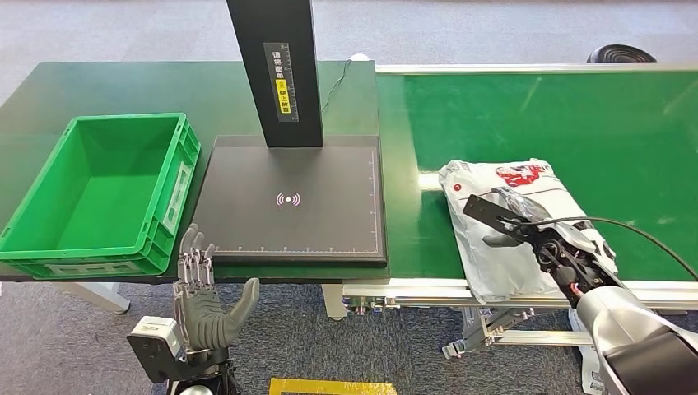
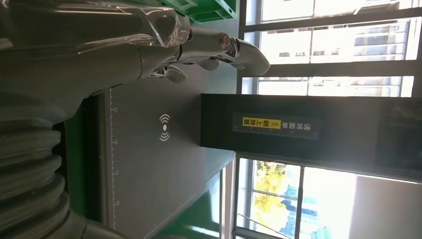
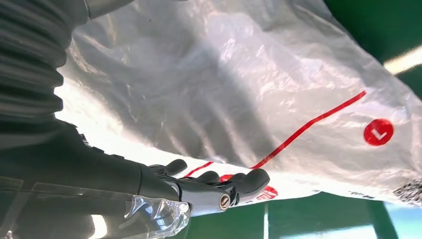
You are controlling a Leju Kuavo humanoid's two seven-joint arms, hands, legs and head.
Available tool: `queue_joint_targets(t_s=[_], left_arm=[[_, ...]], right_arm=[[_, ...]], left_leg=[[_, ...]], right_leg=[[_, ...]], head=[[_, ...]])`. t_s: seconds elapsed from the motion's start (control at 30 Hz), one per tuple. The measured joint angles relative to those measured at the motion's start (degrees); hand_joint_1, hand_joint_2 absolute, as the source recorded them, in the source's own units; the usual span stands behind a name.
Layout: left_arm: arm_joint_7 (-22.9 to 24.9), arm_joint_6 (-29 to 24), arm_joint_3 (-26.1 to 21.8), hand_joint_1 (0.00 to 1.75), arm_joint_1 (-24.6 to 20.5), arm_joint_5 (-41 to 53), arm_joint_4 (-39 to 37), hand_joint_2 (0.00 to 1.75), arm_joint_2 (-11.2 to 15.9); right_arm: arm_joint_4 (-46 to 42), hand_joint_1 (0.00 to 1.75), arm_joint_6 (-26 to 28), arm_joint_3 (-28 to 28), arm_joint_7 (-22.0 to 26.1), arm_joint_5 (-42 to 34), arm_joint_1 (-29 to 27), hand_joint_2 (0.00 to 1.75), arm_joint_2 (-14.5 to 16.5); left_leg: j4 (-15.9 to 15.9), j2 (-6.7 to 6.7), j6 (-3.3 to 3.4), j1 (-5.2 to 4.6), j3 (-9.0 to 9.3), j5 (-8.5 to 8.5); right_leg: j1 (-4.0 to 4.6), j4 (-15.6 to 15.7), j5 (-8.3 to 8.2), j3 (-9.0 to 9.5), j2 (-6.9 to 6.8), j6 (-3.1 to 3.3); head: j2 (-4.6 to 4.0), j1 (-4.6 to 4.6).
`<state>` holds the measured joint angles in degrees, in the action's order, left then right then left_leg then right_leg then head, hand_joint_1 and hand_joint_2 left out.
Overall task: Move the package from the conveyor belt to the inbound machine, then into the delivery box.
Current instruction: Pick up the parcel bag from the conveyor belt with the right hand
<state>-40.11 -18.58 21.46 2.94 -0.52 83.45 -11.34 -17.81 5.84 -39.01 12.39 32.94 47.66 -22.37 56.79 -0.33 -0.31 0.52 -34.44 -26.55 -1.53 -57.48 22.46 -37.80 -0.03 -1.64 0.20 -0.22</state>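
Your right robot hand (image 1: 527, 233) lies over the package (image 1: 514, 226) on the belt (image 1: 576, 123), fingers (image 3: 219, 181) reaching along its far edge; whether it grips yet, you cannot tell. Your left robot hand (image 1: 202, 296) waits spread and empty just before the scanner (image 1: 292, 202), probably ready to receive; the box (image 1: 99, 193) sits beyond it.

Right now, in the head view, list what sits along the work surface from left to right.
Green delivery box → black inbound machine pad with its upright post → green conveyor belt → white package, with the right hand on it.
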Motion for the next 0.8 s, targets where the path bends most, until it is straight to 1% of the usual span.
queue_joint_targets(t_s=[0.2,0.3,0.57,0.8], left_arm=[[0.00,0.19,0.00,0.00,-0.02,-0.02,0.00,1.75,-0.02],[0.00,0.39,-0.02,0.00,-0.06,0.15,0.00,1.75,-0.04],[0.00,0.12,-0.01,0.00,-0.25,0.35,0.00,1.75,-0.18],[0.00,-0.31,-0.01,0.00,-0.18,0.39,0.00,1.75,-0.22]], right_arm=[[0.00,0.00,0.14,0.54,0.04,-0.34,-0.29,1.75,-0.15],[0.00,0.00,0.88,1.05,0.13,-1.09,-1.49,1.75,0.41],[0.01,0.00,3.46,3.24,0.47,-2.30,-7.08,1.75,5.24],[0.17,0.00,3.42,4.44,0.59,-2.34,-8.57,1.75,8.17]], left_leg=[[0.00,0.00,0.00,0.00,0.02,0.00],[0.00,0.00,0.00,0.00,0.01,0.00],[-0.01,0.02,-0.01,0.02,0.03,0.00],[-0.01,0.06,-0.01,0.02,0.07,0.00]], right_leg=[[0.00,0.00,0.00,0.00,0.00,0.00],[0.00,0.00,0.00,0.00,0.00,0.00],[0.03,0.00,0.01,0.00,0.01,0.00],[0.02,0.00,0.01,0.02,0.02,0.00]], head=[[0.00,0.01],[0.00,0.02],[0.00,0.00],[0.00,0.02]])
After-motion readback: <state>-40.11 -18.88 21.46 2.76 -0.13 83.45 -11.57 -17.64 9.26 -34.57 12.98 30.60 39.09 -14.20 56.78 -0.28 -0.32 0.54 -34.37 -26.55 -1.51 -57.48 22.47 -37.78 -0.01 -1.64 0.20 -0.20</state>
